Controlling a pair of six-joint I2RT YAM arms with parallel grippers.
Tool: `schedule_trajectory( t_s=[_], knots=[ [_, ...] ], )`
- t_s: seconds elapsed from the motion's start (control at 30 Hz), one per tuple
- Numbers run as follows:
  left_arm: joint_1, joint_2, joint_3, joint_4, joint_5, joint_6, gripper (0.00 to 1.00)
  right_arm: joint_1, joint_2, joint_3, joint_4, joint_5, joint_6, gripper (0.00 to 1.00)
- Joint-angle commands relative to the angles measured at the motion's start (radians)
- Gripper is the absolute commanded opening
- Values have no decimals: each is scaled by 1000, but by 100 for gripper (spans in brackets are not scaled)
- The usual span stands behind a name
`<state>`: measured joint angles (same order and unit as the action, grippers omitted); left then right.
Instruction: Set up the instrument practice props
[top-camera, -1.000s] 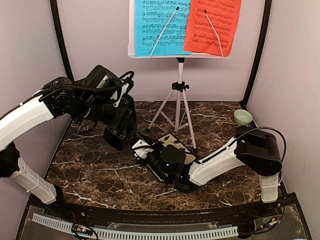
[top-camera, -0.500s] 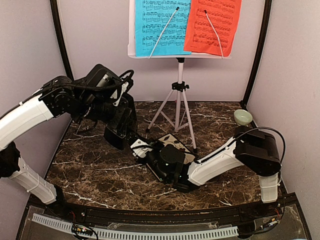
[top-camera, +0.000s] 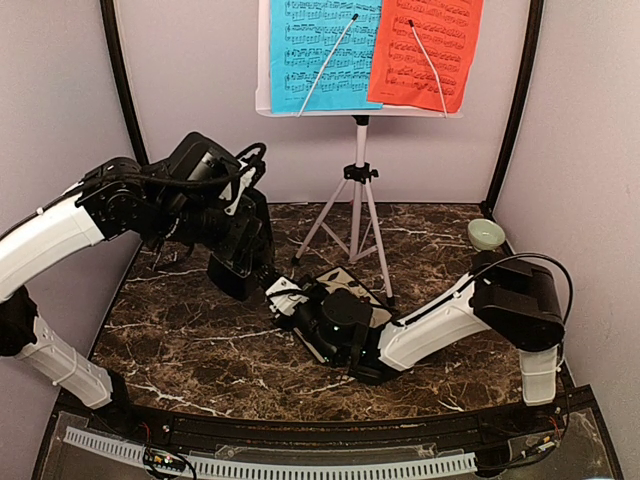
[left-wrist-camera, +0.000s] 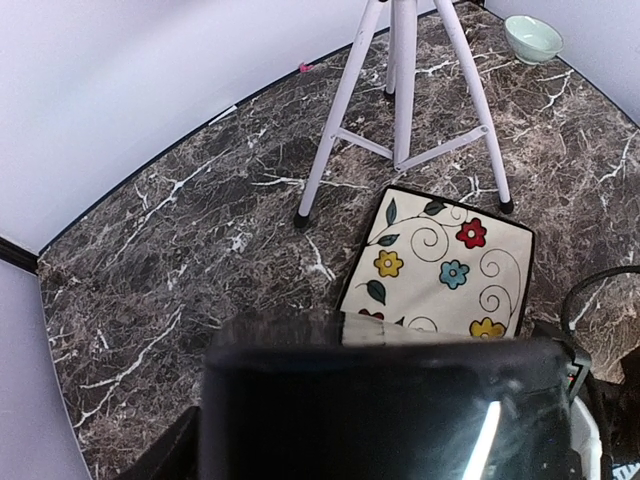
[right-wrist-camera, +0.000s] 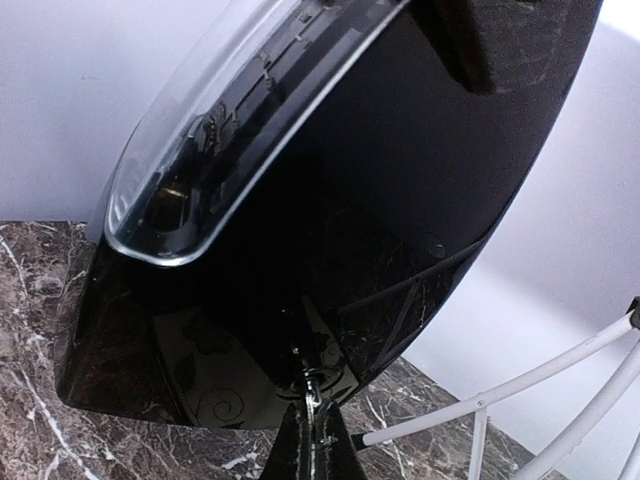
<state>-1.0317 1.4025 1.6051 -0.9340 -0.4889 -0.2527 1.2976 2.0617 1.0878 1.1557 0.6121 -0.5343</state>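
Observation:
The white music stand (top-camera: 357, 112) stands on its tripod (left-wrist-camera: 400, 90) at the back, with the blue sheet (top-camera: 320, 55) and the red sheet (top-camera: 425, 50) clipped on it. My left gripper (top-camera: 238, 264) is shut on the black metronome (top-camera: 231, 276), which hangs tilted above the table. The metronome (left-wrist-camera: 380, 410) hides the left jaws in the left wrist view. It fills the right wrist view as a glossy black body (right-wrist-camera: 330, 220) with a clear cover. My right gripper (right-wrist-camera: 318, 440) is shut on a thin metal piece sticking out of its lower edge.
A square floral tile (left-wrist-camera: 440, 260) lies on the marble table in front of the tripod's feet, partly under my right arm (top-camera: 440, 325). A pale green bowl (top-camera: 486, 234) sits at the back right. Walls close in on three sides.
My right gripper is still shut on the thin metal piece on the metronome. Both arms have barely moved.

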Motion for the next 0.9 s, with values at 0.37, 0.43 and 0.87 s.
schedule_trajectory(
  t_s=[0.37,0.43,0.87],
  knots=[
    [-5,-93,-32,145,-4,24,7,-40,-104,-47,-16,-171,248,0],
    [-5,-100,-47,159,-7,24,7,-46,-115,-49,-22,-185,302,0],
    [-5,-171,-197,303,-12,52,6,-130,-161,-27,-82,-419,765,0]
  ],
)
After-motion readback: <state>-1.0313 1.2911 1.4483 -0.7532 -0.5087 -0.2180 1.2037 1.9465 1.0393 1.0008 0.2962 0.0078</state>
